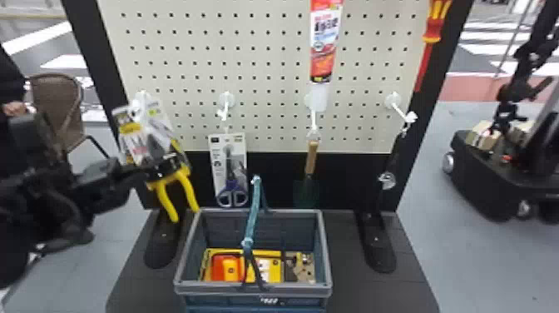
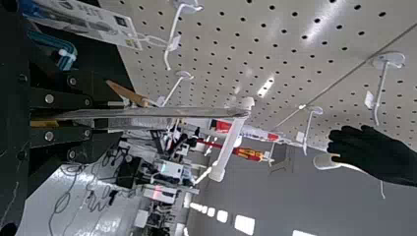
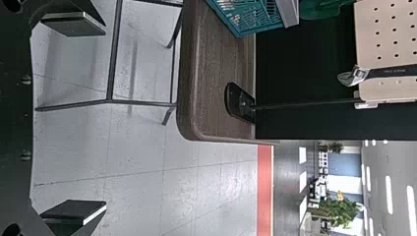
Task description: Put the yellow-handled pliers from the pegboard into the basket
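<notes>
In the head view my left gripper (image 1: 146,171) is shut on the yellow-handled pliers (image 1: 189,192), around the lower part of their packaging. The handles point down, above and left of the basket (image 1: 307,290). The card top overlaps a white hook at the pegboard's lower left; whether it still hangs there I cannot tell. In the left wrist view the left gripper (image 2: 93,116) pinches the pliers' package (image 2: 162,113), seen edge-on, near a white hook. In the right wrist view my right gripper (image 3: 74,118) stands open, nothing between its fingers, over floor beside the table.
Blue-handled scissors (image 1: 232,193) hang behind the basket, with a trowel (image 1: 311,158) and a wrench (image 1: 387,180) farther right. A glue tube (image 1: 324,45) and screwdriver (image 1: 432,31) are higher. The basket's handle (image 1: 253,212) stands raised over the yellow and orange packages (image 1: 228,268) inside.
</notes>
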Robot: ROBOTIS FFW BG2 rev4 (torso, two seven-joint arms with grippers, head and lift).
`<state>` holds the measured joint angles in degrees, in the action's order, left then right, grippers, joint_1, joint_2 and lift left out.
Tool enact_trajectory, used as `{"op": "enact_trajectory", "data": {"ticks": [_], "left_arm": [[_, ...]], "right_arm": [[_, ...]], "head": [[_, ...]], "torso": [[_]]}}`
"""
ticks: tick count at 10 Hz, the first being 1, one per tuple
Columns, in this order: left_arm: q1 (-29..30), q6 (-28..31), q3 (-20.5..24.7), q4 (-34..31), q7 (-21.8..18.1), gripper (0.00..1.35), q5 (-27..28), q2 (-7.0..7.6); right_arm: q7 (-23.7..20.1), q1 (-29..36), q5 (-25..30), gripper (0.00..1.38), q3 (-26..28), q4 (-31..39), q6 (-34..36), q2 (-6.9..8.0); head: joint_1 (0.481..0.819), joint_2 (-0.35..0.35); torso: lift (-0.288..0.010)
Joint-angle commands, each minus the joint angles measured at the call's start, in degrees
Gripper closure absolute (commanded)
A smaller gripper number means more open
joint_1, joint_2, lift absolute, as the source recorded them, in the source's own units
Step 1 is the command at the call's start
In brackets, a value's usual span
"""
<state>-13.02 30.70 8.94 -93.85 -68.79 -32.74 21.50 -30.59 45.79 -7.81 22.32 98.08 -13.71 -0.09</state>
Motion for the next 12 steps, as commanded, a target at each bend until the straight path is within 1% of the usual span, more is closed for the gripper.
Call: {"op": "enact_trajectory", "data": {"ticks": [1, 2, 4, 6, 7, 8, 10, 11, 12], "left_arm": [[2.0, -3.8, -1.2, 3.3, 0.4, 1.20, 0.1, -2.34], [2.7, -7.0, -1.8, 6.0, 0.9, 1.20, -0.3, -3.48], [3.3, -15.8, -4.3, 15.2, 2.5, 1.20, -4.0, -5.77], [3.5, -23.4, -5.8, 23.2, 5.2, 1.20, -5.9, -9.02], [3.1, -26.7, -7.5, 28.1, 6.0, 1.20, -8.1, -10.42], [2.7, -28.2, -8.5, 30.6, 6.2, 1.20, -8.3, -11.48], [1.9, -29.5, -11.8, 32.5, 6.7, 1.20, -10.2, -12.97], [1.2, -29.2, -12.6, 32.7, 6.7, 1.20, -10.5, -13.33], [1.0, -28.9, -14.3, 32.6, 6.6, 1.20, -11.4, -13.15]], "right_arm": [[0.0, 0.4, -0.2, 0.06, 0.0, -0.1, 0.0, 0.14], [0.0, 0.4, -0.3, 0.06, 0.0, -0.1, 0.0, 0.14], [0.0, 0.5, -0.5, 0.06, 0.0, -0.1, 0.0, 0.14], [0.0, 0.6, -0.6, 0.06, 0.0, -0.1, 0.0, 0.14], [0.0, 0.6, -0.6, 0.06, 0.0, -0.1, 0.0, 0.14], [0.0, 0.6, -0.6, 0.06, 0.0, -0.3, 0.0, 0.14], [0.0, 0.8, -0.6, 0.06, 0.0, -0.3, 0.0, 0.14], [0.0, 0.8, -0.6, 0.06, 0.0, -0.4, 0.0, 0.14], [0.0, 0.8, -0.7, 0.06, 0.0, -0.4, 0.0, 0.14]], "head": [[0.549, 0.000], [0.549, 0.000], [0.549, 0.000], [0.549, 0.000], [0.549, 0.000], [0.549, 0.000], [0.549, 0.000], [0.549, 0.000], [0.549, 0.000]], "torso": [[-0.100], [-0.100], [-0.100], [-0.100], [-0.100], [-0.100], [-0.100], [-0.100], [-0.100]]}}
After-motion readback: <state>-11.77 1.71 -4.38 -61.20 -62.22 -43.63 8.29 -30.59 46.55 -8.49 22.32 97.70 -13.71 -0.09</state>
